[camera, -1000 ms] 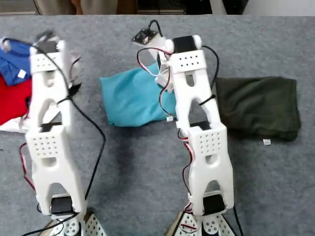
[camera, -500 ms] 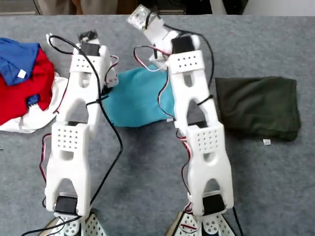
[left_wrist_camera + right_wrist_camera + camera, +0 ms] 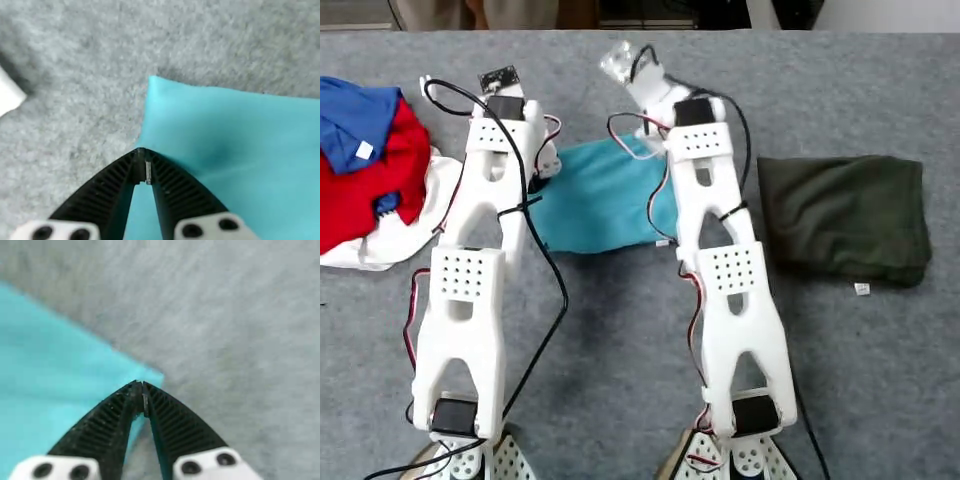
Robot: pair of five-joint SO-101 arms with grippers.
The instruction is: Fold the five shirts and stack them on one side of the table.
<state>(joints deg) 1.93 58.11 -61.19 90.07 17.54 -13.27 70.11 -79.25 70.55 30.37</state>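
A teal shirt (image 3: pixel 600 200) lies partly folded on the grey table between my two arms. My left gripper (image 3: pixel 542 160) is at its left edge. In the left wrist view this gripper (image 3: pixel 141 151) is shut, its tips meeting right over the teal shirt's (image 3: pixel 240 130) border, with no cloth seen bunched between them. My right gripper (image 3: pixel 655 135) is at the shirt's far right corner. The right wrist view shows it (image 3: pixel 140 385) shut too, tips over the corner of the teal shirt (image 3: pixel 50 355). A folded dark green shirt (image 3: pixel 845 215) lies to the right.
A loose pile of a red shirt (image 3: pixel 360 190), a blue shirt (image 3: pixel 350 120) and a white shirt (image 3: pixel 380 250) sits at the table's left edge. Bare grey felt (image 3: pixel 610 340) runs along the near side around the arm bases.
My left arm swung from the pile at the left over to the teal shirt's left edge. My right gripper rose, then came back down at the shirt's far right corner.
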